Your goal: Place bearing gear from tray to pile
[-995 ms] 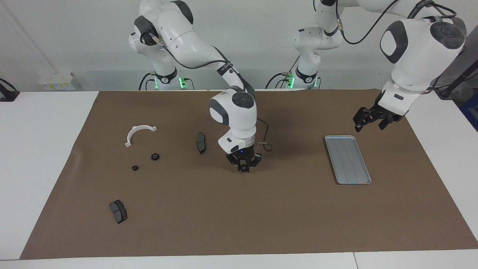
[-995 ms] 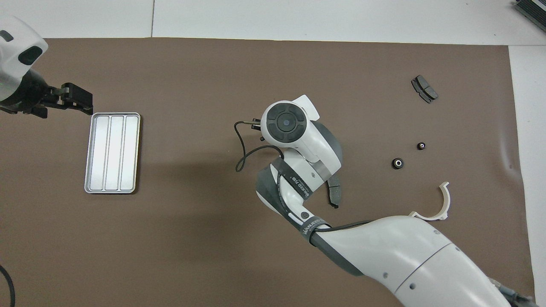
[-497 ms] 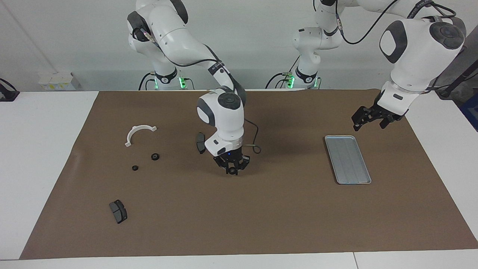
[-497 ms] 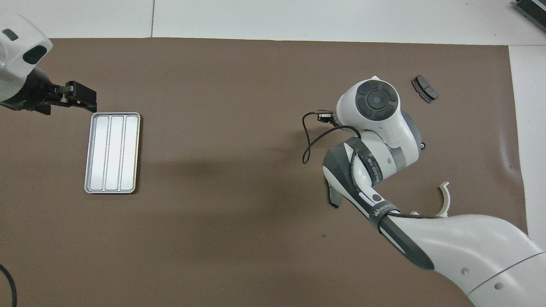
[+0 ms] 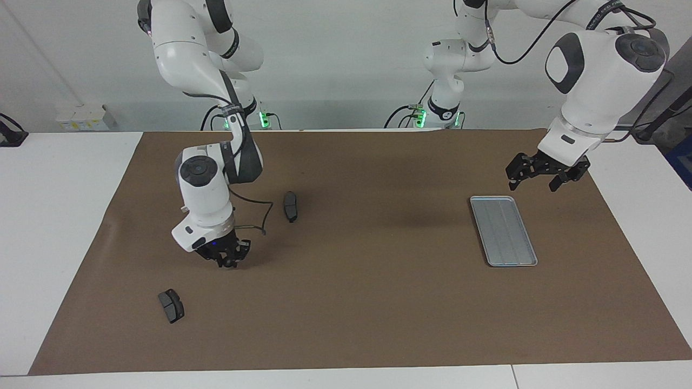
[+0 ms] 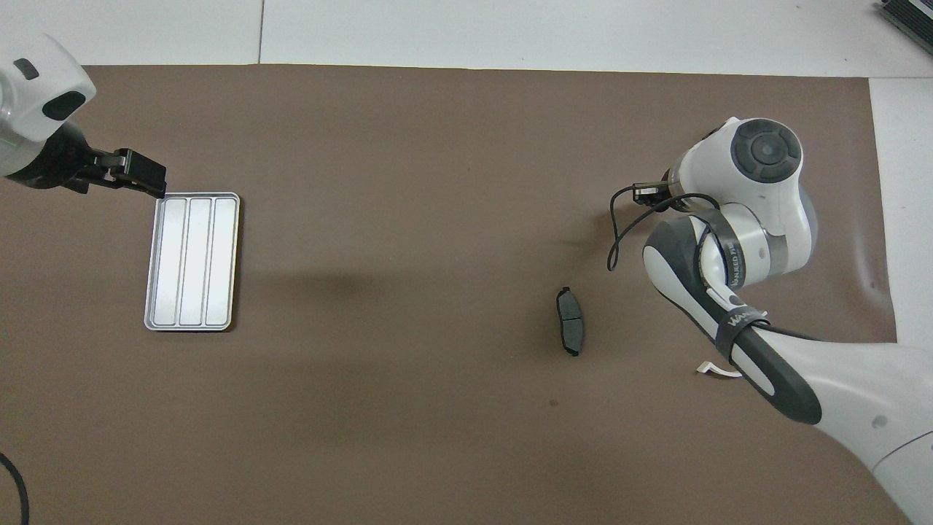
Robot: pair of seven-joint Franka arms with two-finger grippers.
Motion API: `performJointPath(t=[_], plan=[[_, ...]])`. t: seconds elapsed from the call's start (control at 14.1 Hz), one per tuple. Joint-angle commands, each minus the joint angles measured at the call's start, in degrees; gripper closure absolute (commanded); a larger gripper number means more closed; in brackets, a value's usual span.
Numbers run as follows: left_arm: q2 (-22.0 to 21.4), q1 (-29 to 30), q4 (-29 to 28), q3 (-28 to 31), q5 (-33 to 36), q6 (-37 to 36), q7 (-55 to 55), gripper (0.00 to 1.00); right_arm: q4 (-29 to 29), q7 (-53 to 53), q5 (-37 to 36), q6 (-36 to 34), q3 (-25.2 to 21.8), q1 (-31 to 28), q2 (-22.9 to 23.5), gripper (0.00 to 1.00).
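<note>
Bearing gear: no gear shows in either view. None lies on the tray, and the right arm hides the spot where the pile's small parts would lie. It may sit in the right pincer, but that is only a guess.
Tray (image 5: 503,230): flat on the brown mat (image 5: 378,313), toward the edge of the bench (image 5: 54,227) at the left arm's end.
Pile: one brake pad (image 5: 291,206) lies mid-bench. A second brake pad (image 5: 171,306) lies near the corner at the right arm's end, farthest from the robots. A sliver of the white bracket (image 6: 718,370) peeks out by the right arm.
Right pincer (image 5: 227,260): low over the mat between the two pads. I cannot tell whether it grips anything.
Left pincer (image 5: 535,178): spread apart and holding nothing, waiting over the mat beside the tray's end farther from the robots.
Handling: a small gear is likely stiff, light for its kind, smooth and apt to roll. Pinch it across the rim, flat faces level, and set it down rather than dropping it.
Writing: the right arm's dark bands carry pale lettering, but it cannot be read with certainty.
</note>
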Motion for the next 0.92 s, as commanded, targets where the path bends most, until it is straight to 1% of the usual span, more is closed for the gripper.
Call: performJointPath(t=[0.0, 0.07, 0.21, 0.28, 0.5, 0.64, 0.85], plan=[[-2.1, -0.4, -2.8, 0.5, -0.5, 1.5, 1.0, 0.0, 3.3, -6.5, 2.9, 0.6, 0.9, -2.4, 2.1, 0.54], [-2.2, -0.4, -2.9, 0.5, -0.5, 1.5, 0.9, 0.0, 3.8, -7.8, 2.9, 0.4, 0.9, -2.6, 2.2, 0.27], [-2.2, -0.5, -3.1, 0.5, -0.4, 1.5, 0.9, 0.0, 4.5, -7.9, 3.0, -0.3, 0.9, -2.6, 2.0, 0.06], [-2.2, -0.5, -3.1, 0.5, -0.4, 1.6, 0.9, 0.0, 4.9, -7.6, 3.1, -0.9, 0.9, -2.3, 1.5, 0.0], [-2.3, -0.5, -3.1, 0.5, -0.4, 1.5, 0.7, 0.0, 4.7, -6.5, 3.1, -3.5, 0.9, -1.7, -1.3, 0.0], [-2.3, -0.5, -3.1, 0.5, -0.5, 1.5, 0.7, 0.0, 3.9, -3.9, 3.1, -5.8, 1.0, -1.6, -4.2, 0.0], [-2.4, -0.5, -3.4, 0.4, -0.5, 1.5, 0.6, 0.0, 3.5, -3.0, 3.7, -13.3, 1.2, -1.4, -9.9, 0.0]])
